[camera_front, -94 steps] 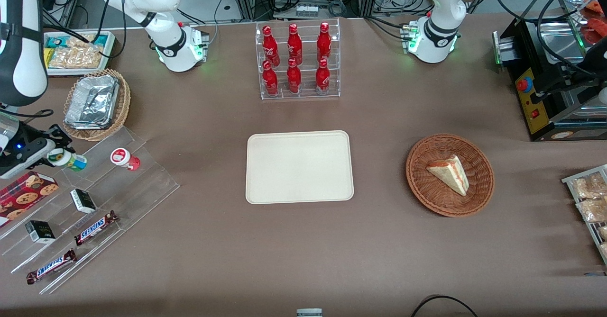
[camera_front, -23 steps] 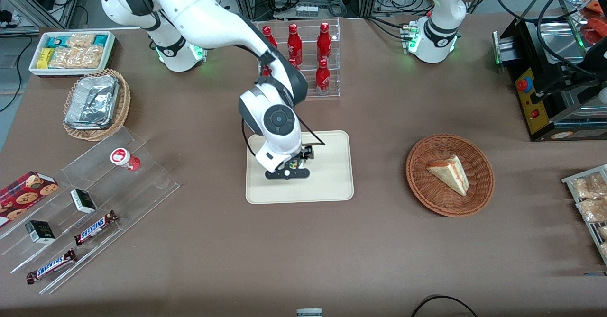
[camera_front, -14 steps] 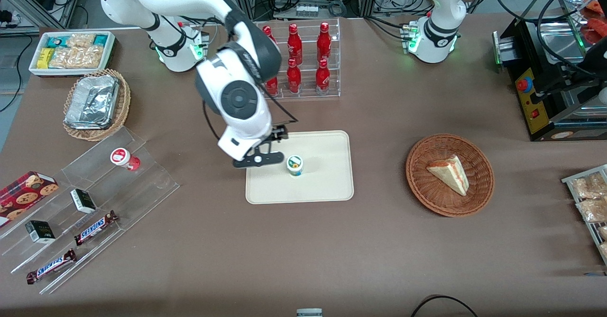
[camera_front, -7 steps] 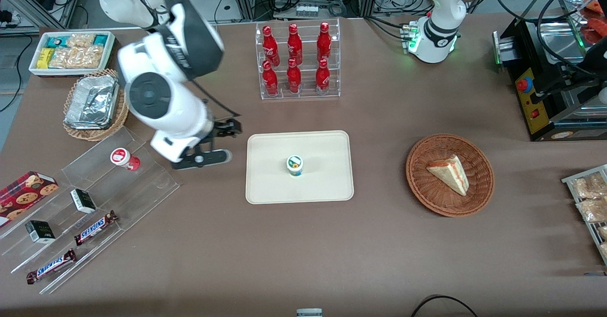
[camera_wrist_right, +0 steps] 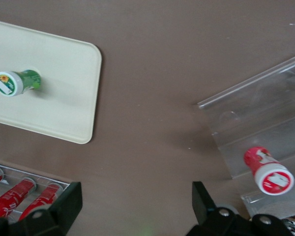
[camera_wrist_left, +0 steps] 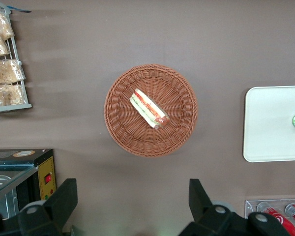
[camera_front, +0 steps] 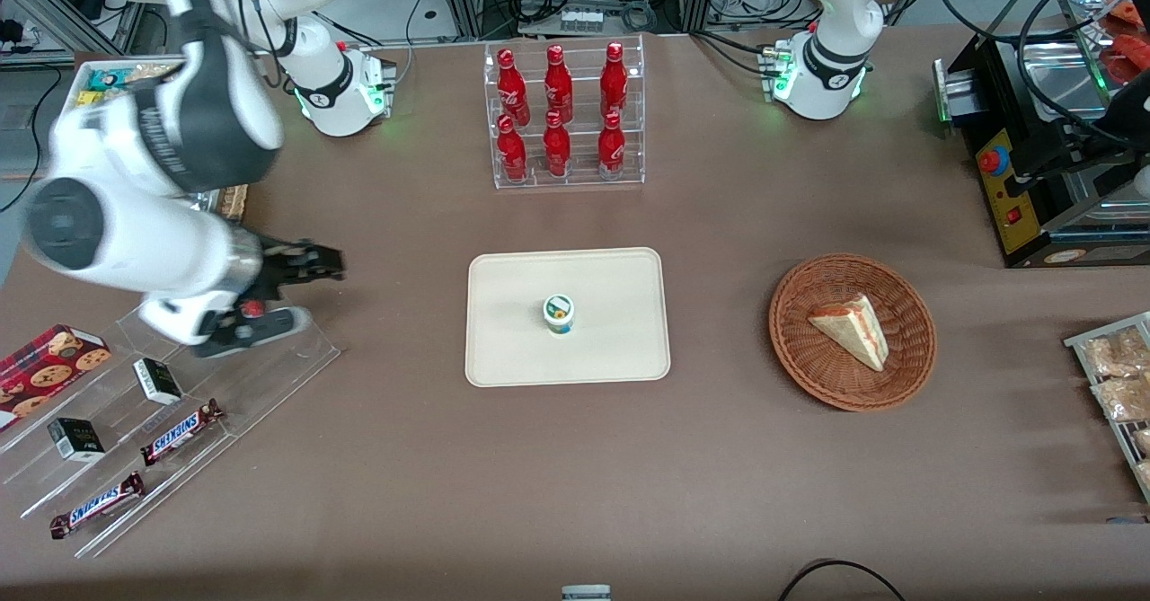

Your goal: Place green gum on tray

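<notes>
You have open brown tabletop (camera_front: 404,313) between the flat cream-beige tray (camera_front: 620,349) and the clear acrylic stepped shelf (camera_front: 296,349). The right arm's gripper (camera_front: 269,300), fingers spread and empty, hangs over that shelf's upper step. On the tray only the small green gum bottle (camera_front: 559,313) stands, bare tray all round it. The clear rack of red bottles (camera_front: 564,116) stands farther from the front camera than the tray.

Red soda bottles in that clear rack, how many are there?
6, all upright in the clear rack: three on its upper step, three on its lower, farther from the camera than the tray. The gripper hangs open above the acrylic snack stand.
</notes>
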You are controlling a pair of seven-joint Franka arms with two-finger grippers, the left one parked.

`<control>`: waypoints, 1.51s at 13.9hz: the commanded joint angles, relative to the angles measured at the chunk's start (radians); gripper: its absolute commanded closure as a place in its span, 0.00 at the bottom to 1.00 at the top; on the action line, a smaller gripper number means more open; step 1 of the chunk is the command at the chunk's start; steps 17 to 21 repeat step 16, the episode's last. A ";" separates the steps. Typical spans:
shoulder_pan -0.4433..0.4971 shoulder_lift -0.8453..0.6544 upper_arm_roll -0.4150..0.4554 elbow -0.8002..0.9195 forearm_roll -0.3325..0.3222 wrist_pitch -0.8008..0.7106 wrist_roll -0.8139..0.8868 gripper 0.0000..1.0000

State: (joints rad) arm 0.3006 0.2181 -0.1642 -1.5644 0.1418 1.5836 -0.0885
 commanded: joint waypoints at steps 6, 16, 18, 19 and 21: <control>-0.293 -0.114 0.121 -0.094 -0.011 0.021 -0.010 0.01; -0.325 -0.232 0.126 -0.089 -0.125 -0.143 0.090 0.01; -0.325 -0.232 0.126 -0.089 -0.125 -0.143 0.090 0.01; -0.325 -0.232 0.126 -0.089 -0.125 -0.143 0.090 0.01; -0.325 -0.232 0.126 -0.089 -0.125 -0.143 0.090 0.01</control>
